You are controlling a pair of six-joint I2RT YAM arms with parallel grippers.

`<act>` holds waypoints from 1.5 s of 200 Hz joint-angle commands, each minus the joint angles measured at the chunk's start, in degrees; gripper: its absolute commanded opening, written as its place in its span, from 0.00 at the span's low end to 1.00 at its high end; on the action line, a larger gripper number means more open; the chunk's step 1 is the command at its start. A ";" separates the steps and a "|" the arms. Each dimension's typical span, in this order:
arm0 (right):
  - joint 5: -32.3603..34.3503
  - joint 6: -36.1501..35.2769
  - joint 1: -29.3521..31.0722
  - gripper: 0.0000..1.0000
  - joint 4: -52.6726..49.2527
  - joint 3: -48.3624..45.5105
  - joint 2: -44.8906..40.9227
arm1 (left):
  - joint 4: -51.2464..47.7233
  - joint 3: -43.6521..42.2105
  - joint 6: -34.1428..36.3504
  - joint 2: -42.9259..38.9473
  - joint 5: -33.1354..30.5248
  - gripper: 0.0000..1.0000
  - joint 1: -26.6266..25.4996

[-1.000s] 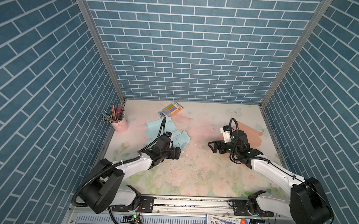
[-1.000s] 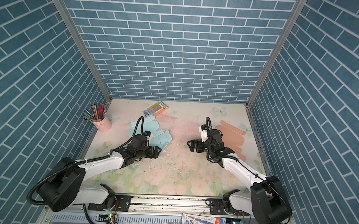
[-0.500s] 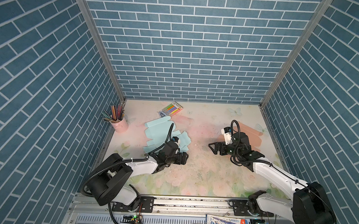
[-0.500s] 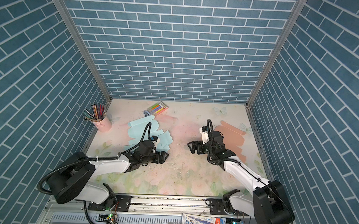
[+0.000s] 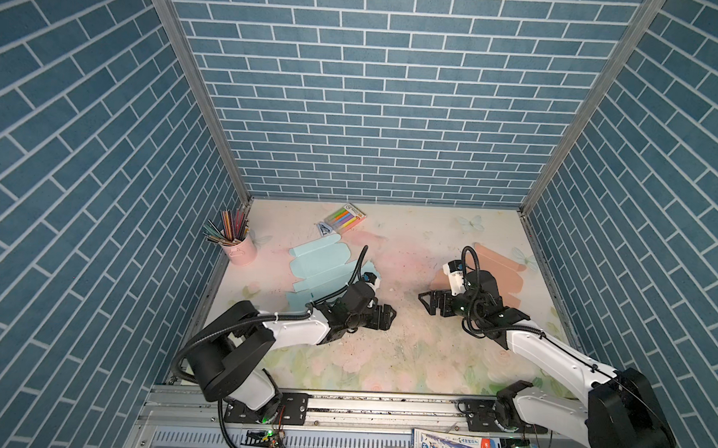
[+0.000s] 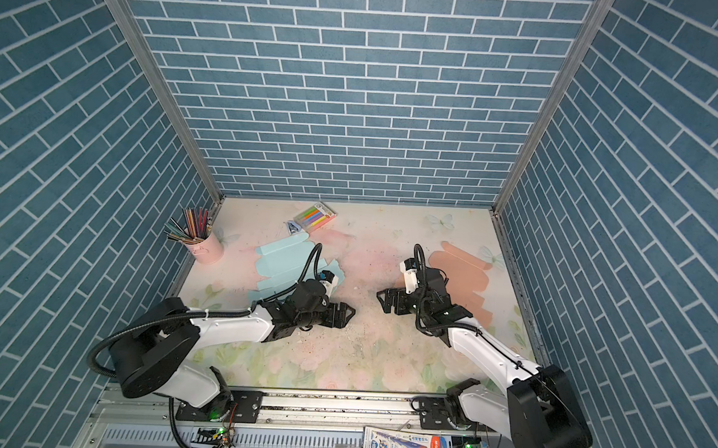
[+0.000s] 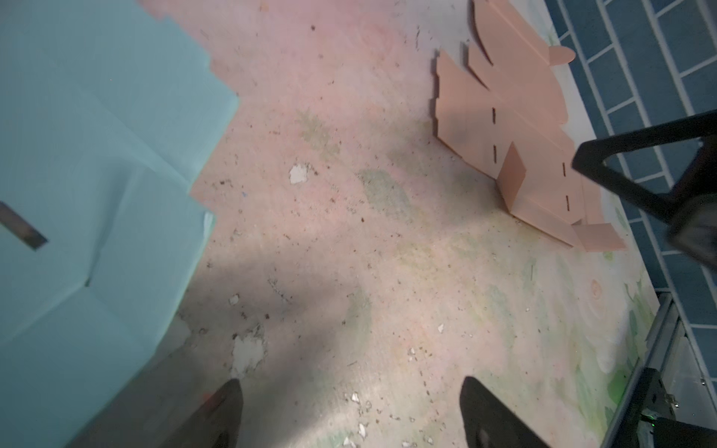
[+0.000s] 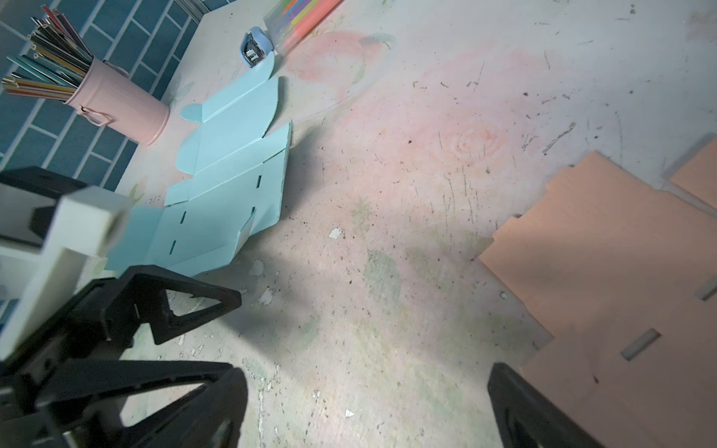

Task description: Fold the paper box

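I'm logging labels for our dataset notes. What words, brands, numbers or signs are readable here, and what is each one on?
"HB" (likely, in a blue circle): on the packet at the scene's near edge. Its other print, red label included, is too small to read.
Marker pack: white label, print too small to read.
Blue box blank, orange box blank, pink cup: no text seen.

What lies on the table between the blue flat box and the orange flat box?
Only bare table mat with small white flakes, seen in the left wrist view. In a top view the left gripper and right gripper reach over it.
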 commanded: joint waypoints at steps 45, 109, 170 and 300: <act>-1.92 2.02 1.94 0.97 2.38 -0.55 -0.87 | -15.45 -2.32 7.03 -15.23 -2.56 0.88 14.33; -4.33 3.74 8.57 0.98 6.42 -0.15 1.74 | -19.91 -5.37 8.95 -16.13 -4.23 0.88 27.07; -5.13 4.20 10.31 0.98 8.53 -0.33 2.76 | -17.72 -10.35 6.89 -15.42 -2.90 0.88 28.28; -5.18 2.93 10.25 0.97 8.44 1.51 4.19 | -10.87 -16.20 1.14 -21.35 9.45 0.88 25.57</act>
